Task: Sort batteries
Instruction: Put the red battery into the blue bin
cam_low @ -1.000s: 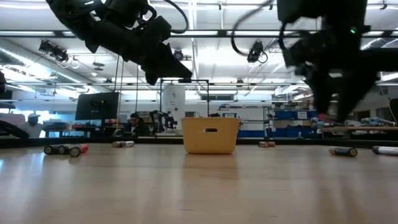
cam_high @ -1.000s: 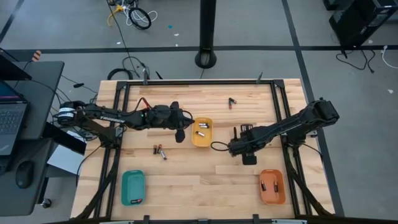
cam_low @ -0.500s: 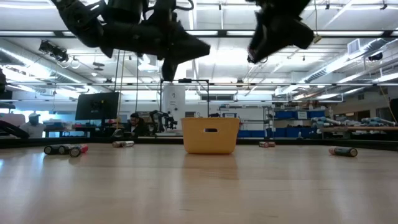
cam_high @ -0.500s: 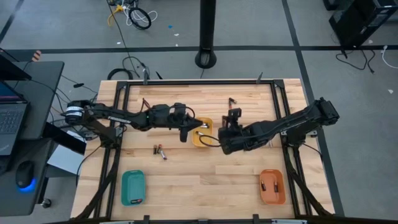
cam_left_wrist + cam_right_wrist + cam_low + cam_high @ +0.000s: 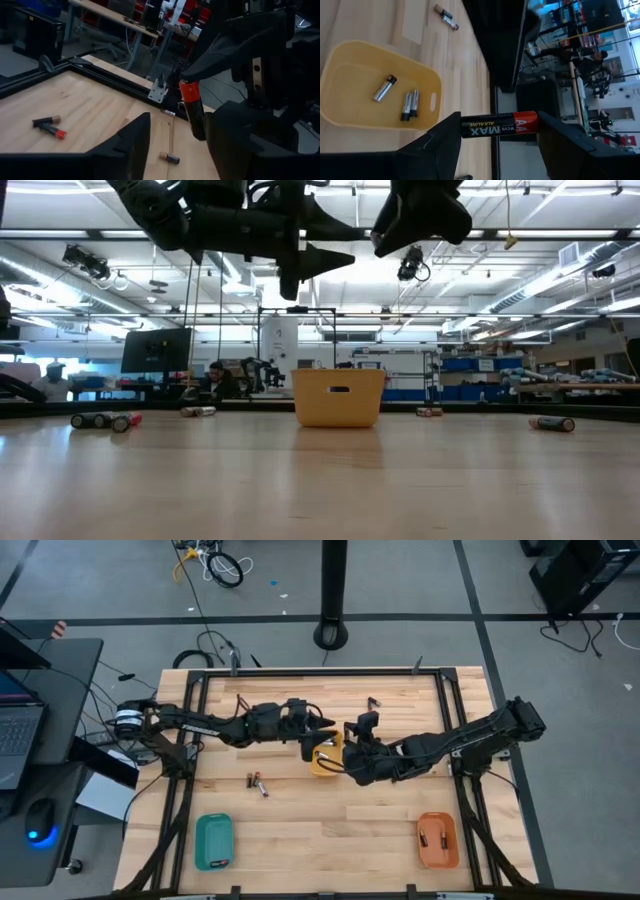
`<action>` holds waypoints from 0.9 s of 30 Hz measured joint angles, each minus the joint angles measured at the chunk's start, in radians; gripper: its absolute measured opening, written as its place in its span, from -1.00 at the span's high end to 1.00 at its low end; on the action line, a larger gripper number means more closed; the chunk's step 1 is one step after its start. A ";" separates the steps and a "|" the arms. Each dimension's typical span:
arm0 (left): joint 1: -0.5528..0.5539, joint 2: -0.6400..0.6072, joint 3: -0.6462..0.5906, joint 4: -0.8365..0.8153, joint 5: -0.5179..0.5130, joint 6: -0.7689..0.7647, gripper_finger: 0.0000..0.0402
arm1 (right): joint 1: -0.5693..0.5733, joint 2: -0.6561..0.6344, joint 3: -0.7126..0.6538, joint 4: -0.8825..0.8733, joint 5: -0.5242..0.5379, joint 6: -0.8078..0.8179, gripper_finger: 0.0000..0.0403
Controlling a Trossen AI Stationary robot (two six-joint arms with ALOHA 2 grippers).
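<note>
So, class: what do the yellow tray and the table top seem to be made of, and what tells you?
The yellow tray: probably moulded plastic, with smooth matt walls, rounded corners and a slot handle. The table top: wood, apparently jointed pale planks, since grain and seams show; the finish looks lightly sealed, though that is uncertain.

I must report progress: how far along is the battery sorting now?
Done: three batteries lie in the yellow tray, two in the orange tray. In hand: the right gripper holds one battery near the yellow tray; the left gripper is open nearby. Left: loose batteries on the table.
</note>
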 joint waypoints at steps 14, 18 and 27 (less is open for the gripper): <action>-0.005 0.078 0.062 0.056 0.047 -0.006 -0.07 | -0.001 0.000 0.000 0.042 0.006 -0.027 -0.15; -0.005 0.078 0.062 0.073 0.065 -0.018 -0.07 | -0.001 0.000 0.000 0.052 0.006 -0.036 -0.15; -0.003 0.078 0.062 0.070 0.079 -0.024 -0.06 | -0.001 0.000 0.000 0.088 0.005 -0.062 -0.15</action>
